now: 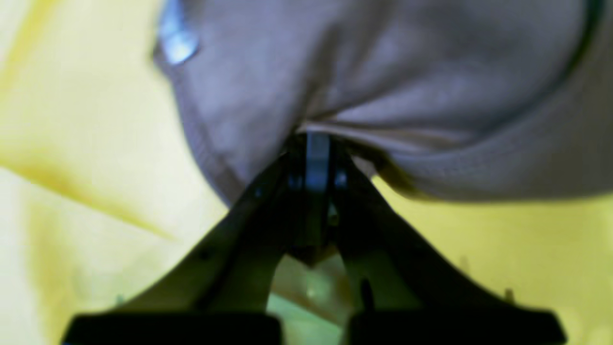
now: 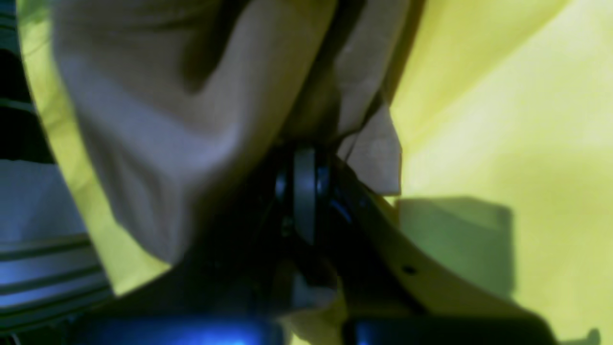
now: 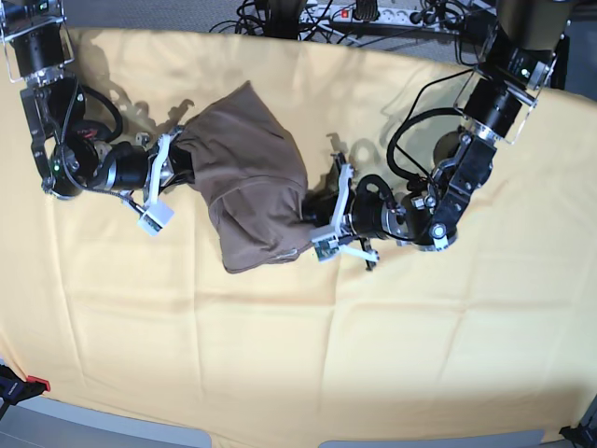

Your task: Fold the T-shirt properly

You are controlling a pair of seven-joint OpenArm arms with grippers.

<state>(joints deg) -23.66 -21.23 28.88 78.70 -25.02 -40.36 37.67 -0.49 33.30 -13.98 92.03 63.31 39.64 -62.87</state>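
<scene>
1. Base view: the taupe-brown, soft, thin T-shirt [image 3: 252, 191] lies bunched between the two grippers on the large pale yellow cloth [image 3: 280, 355], one corner pointing toward the top of the view and a rounded lower part toward the bottom
2. A crease crosses the middle of the T-shirt, and its lower edge curves up toward the gripper on the view's right
3. That one, the black left gripper with pale finger parts [image 3: 322, 210], meets the T-shirt at its right side; in the left wrist view its fingers are pressed together on the T-shirt, pinching a gathered bit, with folds spreading away from the tips
4. In the same wrist view a hemmed edge of the T-shirt runs down the left side toward the fingers, a small shiny bluish-white patch [image 1: 178, 40] shows near its top, and the fabric is blurred at the right
5. The black right gripper with pale finger parts [image 3: 177, 163] meets the T-shirt at its left side in the base view; in the right wrist view its fingers are closed together on dark, bunched fabric, pinching the T-shirt
6. In that wrist view a broad fold hangs to the left of the fingers and a small flat corner of the T-shirt shows just to their right
7. The pale yellow cloth is wrinkled under and around the T-shirt, and both black robot arms reach over it
</scene>
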